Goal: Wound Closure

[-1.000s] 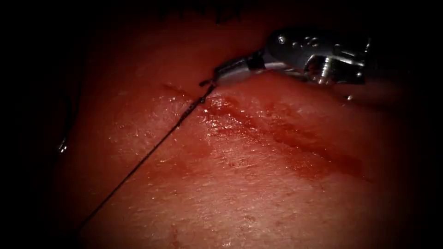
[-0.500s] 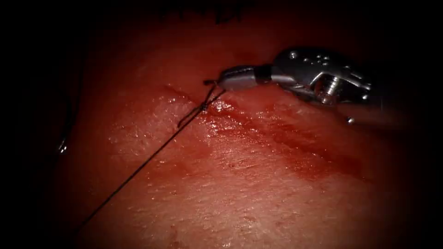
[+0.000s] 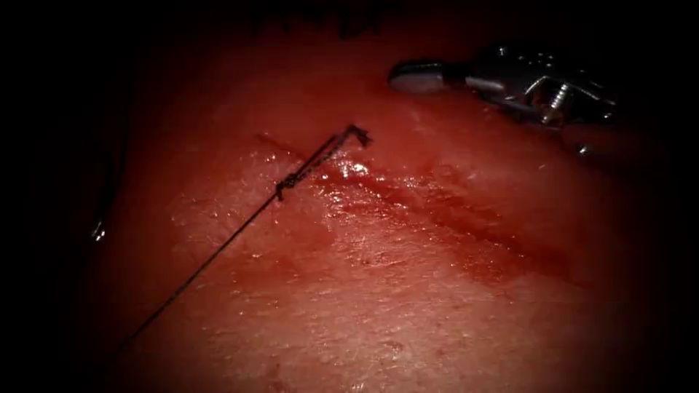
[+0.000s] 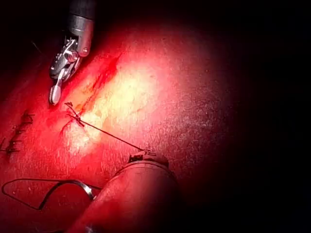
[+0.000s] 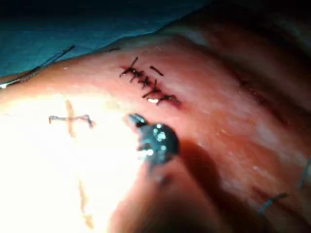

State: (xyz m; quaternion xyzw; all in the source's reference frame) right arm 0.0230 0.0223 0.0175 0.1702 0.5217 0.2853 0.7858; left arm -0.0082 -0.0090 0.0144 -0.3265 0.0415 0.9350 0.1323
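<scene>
At the far right of the cut in the endoscope view, your right hand point(image 3: 415, 76) hangs above the tissue point(image 3: 408, 291) with its jaws together and nothing between them; a second ago it was gripping the short end of the thread, and it has since let go and drawn back up and to the right. In the left wrist view the same right hand point(image 4: 55, 94) points down at the tissue, its tip near the thread's free end but apart from it.

Just left of it, the thread point(image 3: 218, 251) ends in a small bent tail standing up off the surface, with a knot sitting on the left side of the cut point(image 3: 451, 215). From the knot the strand runs taut, down and to the left, toward your left hand point(image 4: 143, 156). I cannot tell whether that hand's jaws are apart or together, since the shaft hides them.

The needle point(image 4: 73, 184) lies loose on the tissue beside the left shaft, not in the tissue and held by neither hand. Red fluid point(image 3: 480, 255) glistens along the cut.
</scene>
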